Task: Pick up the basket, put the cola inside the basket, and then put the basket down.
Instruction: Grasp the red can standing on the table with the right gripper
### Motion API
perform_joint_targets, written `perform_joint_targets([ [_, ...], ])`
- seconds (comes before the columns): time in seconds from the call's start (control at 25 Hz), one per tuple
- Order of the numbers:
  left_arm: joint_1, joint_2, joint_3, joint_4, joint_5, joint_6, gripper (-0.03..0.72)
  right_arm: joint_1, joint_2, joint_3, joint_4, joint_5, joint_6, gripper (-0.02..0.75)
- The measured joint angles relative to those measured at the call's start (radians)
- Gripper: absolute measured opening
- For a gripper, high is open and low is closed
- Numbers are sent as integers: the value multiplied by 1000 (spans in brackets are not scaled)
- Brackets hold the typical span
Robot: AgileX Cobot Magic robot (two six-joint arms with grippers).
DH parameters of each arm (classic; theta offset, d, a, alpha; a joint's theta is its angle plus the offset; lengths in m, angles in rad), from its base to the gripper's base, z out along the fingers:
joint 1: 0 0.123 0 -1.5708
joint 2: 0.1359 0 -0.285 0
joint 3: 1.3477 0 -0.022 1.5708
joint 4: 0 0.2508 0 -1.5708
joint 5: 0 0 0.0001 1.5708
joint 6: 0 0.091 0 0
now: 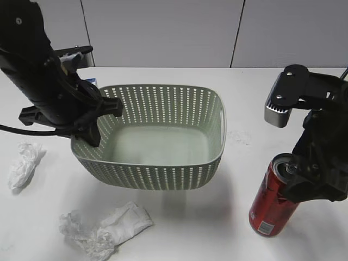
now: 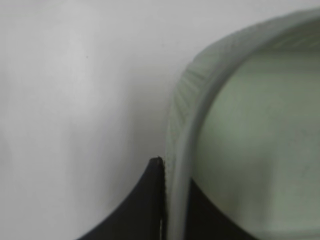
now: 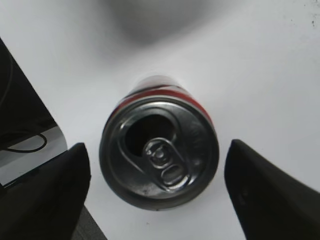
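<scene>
The pale green slotted basket (image 1: 163, 175) is in the middle of the exterior view, empty, with a shadow on the table under it. My left gripper (image 1: 93, 120) is shut on the basket's left rim; the left wrist view shows the rim (image 2: 186, 125) pinched between the two black fingers (image 2: 175, 172). The red cola can (image 1: 270, 209) stands upright on the table at the right, apart from the basket. My right gripper (image 1: 312, 171) is open, with one finger on each side of the can's silver top (image 3: 159, 160) and not touching it, as the right wrist view (image 3: 157, 145) shows.
A crumpled white paper (image 1: 24, 163) lies at the left and another (image 1: 109, 228) at the front left. A small white-and-blue item (image 1: 89, 81) shows partly behind the left arm. The white table (image 1: 244, 141) runs back to a grey wall.
</scene>
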Motion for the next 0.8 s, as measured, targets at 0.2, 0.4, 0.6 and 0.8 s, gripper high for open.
perform_joint_targets([
  [0.2, 0, 0, 0, 0, -3, 0, -4, 0, 0, 0, 3, -47, -1, 627],
  [0.4, 0, 0, 0, 0, -3, 0, -4, 0, 29, 0, 12, -60, -1, 625],
  [0.6, 0, 0, 0, 0, -3, 0, -4, 0, 66, 0, 14, -65, -1, 617],
  [0.8, 0, 0, 0, 0, -3, 0, -4, 0, 65, 0, 15, -51, -1, 569],
])
